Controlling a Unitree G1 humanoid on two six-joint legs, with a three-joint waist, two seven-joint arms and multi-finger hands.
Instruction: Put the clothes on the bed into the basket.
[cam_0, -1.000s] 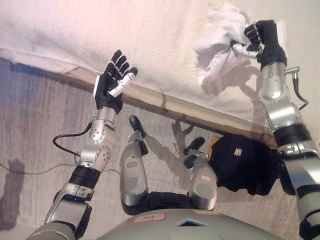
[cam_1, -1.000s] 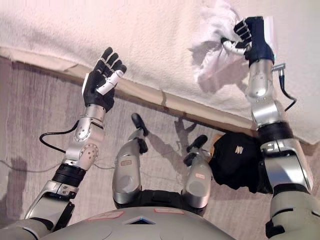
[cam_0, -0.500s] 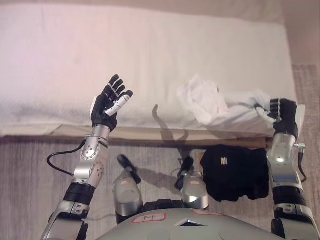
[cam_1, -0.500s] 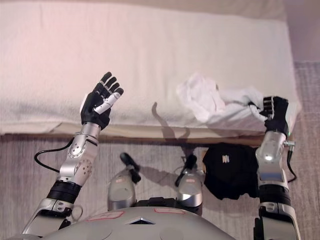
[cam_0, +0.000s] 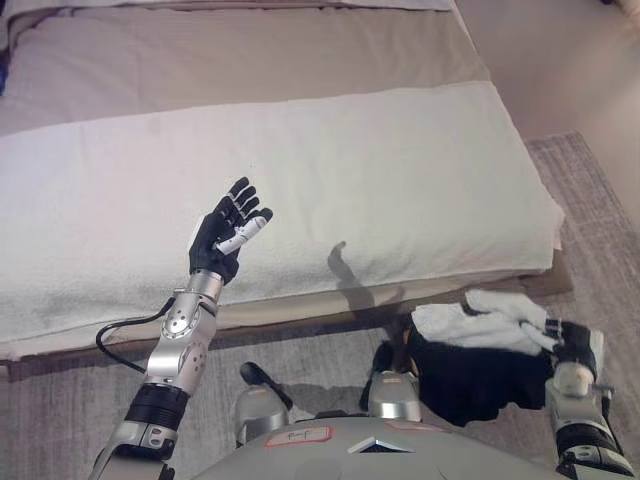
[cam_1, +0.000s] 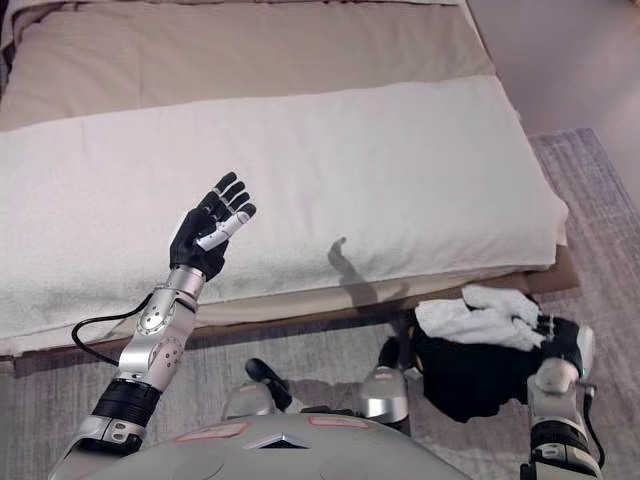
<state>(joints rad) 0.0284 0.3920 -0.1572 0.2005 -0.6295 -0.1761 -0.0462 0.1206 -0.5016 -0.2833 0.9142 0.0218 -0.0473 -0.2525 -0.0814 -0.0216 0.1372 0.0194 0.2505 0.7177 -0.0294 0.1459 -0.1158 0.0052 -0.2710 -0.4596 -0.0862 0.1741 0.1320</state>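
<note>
A white garment (cam_0: 478, 322) lies crumpled on top of a black soft basket (cam_0: 470, 380), which stands on the floor at the lower right, just off the bed's front edge. My right hand (cam_0: 572, 345) is at the garment's right end with its fingers curled into the cloth. My left hand (cam_0: 226, 232) is raised over the bed's front edge, open, palm facing inward and holding nothing. The white blanket (cam_0: 350, 170) on the bed shows no other clothes.
A tan sheet (cam_0: 250, 50) covers the far part of the bed. The bed's wooden base (cam_1: 300, 312) runs along the front. A grey rug (cam_1: 610, 200) lies under the basket and to the right of the bed.
The camera has tilted, so the whole picture shifted. My right hand has pulled the white garment off the bed and down onto the black basket. The left hand has stayed raised and open.
</note>
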